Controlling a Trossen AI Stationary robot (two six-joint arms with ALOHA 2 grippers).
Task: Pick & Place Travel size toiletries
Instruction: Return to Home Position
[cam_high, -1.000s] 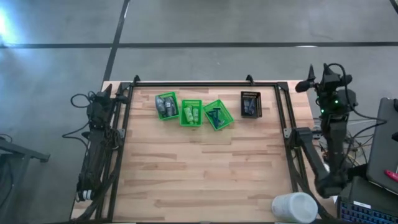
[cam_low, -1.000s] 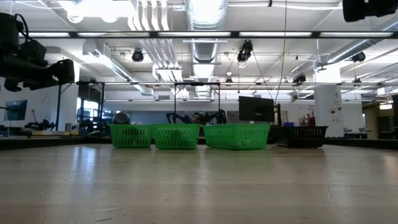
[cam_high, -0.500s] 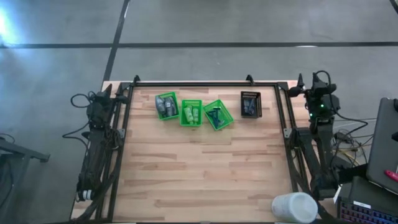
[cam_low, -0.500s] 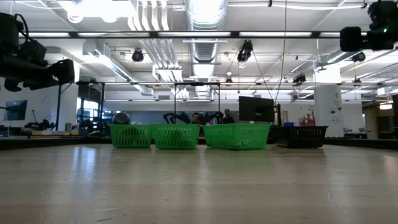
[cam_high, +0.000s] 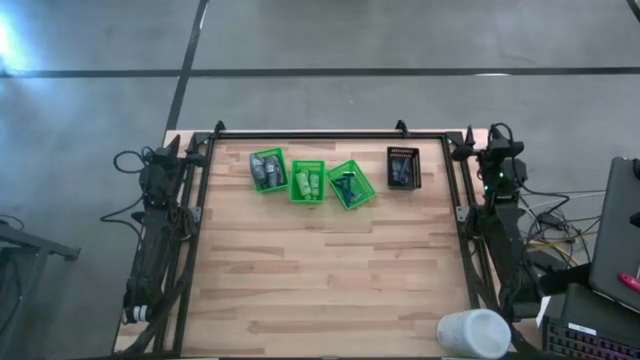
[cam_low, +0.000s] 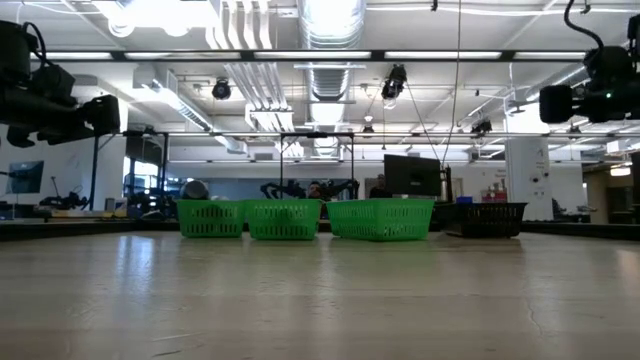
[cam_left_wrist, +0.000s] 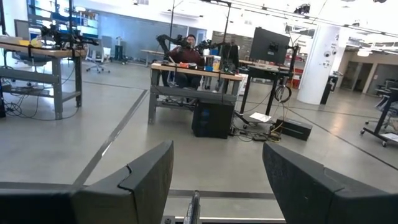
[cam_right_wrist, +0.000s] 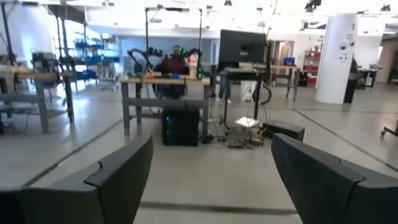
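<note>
The travel size toiletries (cam_high: 306, 183) are kept in green baskets (cam_high: 307, 163) by the table (cam_high: 330, 280)'s far edge. Left gripper (cam_left_wrist: 217, 146) and right gripper (cam_right_wrist: 211, 140) are spread wide, empty, beyond the side edges. Cables (cam_high: 560, 215) might be snagged as the right arm folds.

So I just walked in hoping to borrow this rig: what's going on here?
Nothing is being handled at this moment. The toiletries lie sorted along the table's far edge: grey tubes in the left green basket, green bottles in the middle green basket, razor sticks in the right green basket. A black basket stands beside them. The left gripper and right gripper are open and empty, each arm at its own side.
</note>
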